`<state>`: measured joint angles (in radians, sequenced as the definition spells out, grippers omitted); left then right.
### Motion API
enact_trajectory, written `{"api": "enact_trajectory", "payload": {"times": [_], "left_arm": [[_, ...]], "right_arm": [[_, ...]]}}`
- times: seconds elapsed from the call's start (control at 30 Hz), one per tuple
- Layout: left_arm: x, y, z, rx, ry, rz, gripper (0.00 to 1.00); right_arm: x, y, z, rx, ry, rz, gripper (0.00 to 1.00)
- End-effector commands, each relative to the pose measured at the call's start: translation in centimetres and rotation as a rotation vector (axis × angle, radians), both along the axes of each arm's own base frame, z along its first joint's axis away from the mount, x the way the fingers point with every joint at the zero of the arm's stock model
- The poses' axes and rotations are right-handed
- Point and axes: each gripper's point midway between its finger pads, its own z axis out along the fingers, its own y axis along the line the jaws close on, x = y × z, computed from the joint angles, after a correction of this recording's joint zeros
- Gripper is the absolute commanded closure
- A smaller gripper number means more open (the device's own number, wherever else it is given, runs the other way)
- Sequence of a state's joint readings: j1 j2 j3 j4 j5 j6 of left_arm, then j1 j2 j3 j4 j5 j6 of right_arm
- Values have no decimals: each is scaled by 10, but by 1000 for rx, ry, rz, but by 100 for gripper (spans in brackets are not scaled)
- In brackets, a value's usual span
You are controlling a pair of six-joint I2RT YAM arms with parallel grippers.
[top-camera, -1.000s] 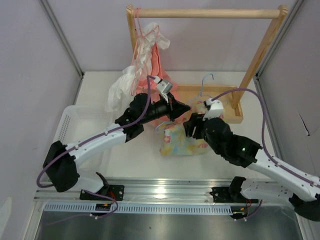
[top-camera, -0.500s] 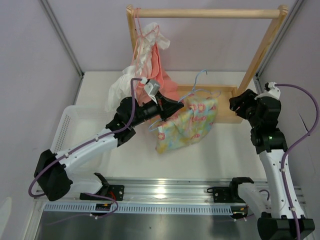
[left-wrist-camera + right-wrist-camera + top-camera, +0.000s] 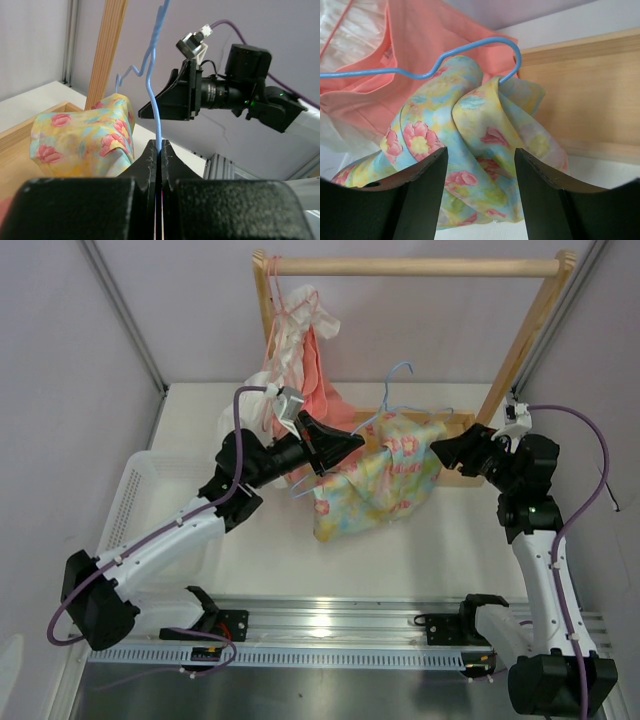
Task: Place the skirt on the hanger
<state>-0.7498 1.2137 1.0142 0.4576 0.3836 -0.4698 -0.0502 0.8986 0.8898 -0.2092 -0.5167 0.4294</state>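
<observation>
Above the white counter (image 3: 450, 530), note the left gripper (image 3: 350, 443) with jaws pinching the thin light-blue wire hanger (image 3: 156, 120), the soft yellow-and-blue floral cloth skirt (image 3: 380, 480) bunched on its frame. Bring the right gripper (image 3: 440, 450), jaws spread, to the near fold; pull level without tilting the wire.

1 skirt (image 3: 385, 485), 1 blue hanger (image 3: 156, 120), 1 wooden rack (image 3: 410, 266), 1 white basket (image 3: 135, 480)

Salmon-pink garment (image 3: 320, 380) and white garment (image 3: 238, 428) hang from wooden rack (image 3: 410, 266).
</observation>
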Motion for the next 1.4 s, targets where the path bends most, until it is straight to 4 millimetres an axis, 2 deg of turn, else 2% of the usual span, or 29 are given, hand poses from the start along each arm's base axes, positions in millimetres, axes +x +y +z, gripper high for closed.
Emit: {"api": "enact_trajectory", "payload": {"times": [0.0, 0.17, 0.2, 0.27, 0.3, 0.37, 0.4, 0.47, 0.5, 0.6, 0.63, 0.8, 0.83, 0.9, 0.93, 1.03, 1.07, 1.13, 1.17, 1.27, 1.37], "left_arm": [[-26, 18, 77, -164, -134, -51, 100], [-32, 22, 83, -180, -127, -85, 100], [-32, 23, 85, -186, -130, -87, 100], [-34, 24, 84, -190, -121, -98, 100], [-36, 24, 84, -189, -122, -110, 100], [-35, 25, 82, -194, -117, -114, 100], [-36, 25, 80, -194, -115, -116, 100], [-35, 28, 79, -195, -114, -109, 100], [-34, 29, 77, -198, -116, -104, 100], [-33, 35, 75, -205, -117, -88, 100], [-33, 38, 76, -214, -115, -83, 100], [-31, 51, 75, -225, -121, -62, 100], [-29, 52, 75, -226, -121, -55, 100], [-29, 52, 71, -222, -118, -56, 100], [-27, 51, 70, -229, -107, -58, 100], [-22, 46, 63, -275, -77, -77, 100], [-23, 46, 67, -307, -92, -91, 100], [-16, 37, 57, -327, -47, -118, 100], [-18, 37, 63, -361, -72, -131, 100], [-18, 22, 63, -363, -64, -150, 100], [-20, 10, 66, -386, -81, -162, 100]], "right_arm": [[6, 7, 18, -9, -97, 64, 38], [14, 4, 22, -22, -116, 45, 41], [15, 3, 22, -21, -117, 43, 44], [16, 4, 25, -11, -125, 43, 55], [16, 3, 30, -12, -141, 36, 69], [15, 2, 37, -15, -159, 23, 76], [13, -1, 44, -28, -163, 9, 89], [12, -9, 55, -52, -178, -36, 96], [7, -12, 69, -64, -204, -57, 100], [1, -23, 85, -83, -214, -126, 100], [-3, -26, 98, -89, -243, -145, 100], [-9, -42, 111, -124, -235, -238, 100], [-13, -43, 121, -123, -256, -242, 100], [-23, -26, 136, -91, -295, -149, 100], [-30, -16, 150, -57, -317, -101, 100], [-50, 1, 181, -24, -369, -24, 100], [-63, 10, 205, -9, -412, 12, 100], [-69, 23, 214, 4, -396, 69, 100], [-80, 31, 227, 10, -411, 102, 100], [-82, 47, 227, 16, -376, 166, 100], [-99, 71, 236, 18, -394, 254, 100]]}}
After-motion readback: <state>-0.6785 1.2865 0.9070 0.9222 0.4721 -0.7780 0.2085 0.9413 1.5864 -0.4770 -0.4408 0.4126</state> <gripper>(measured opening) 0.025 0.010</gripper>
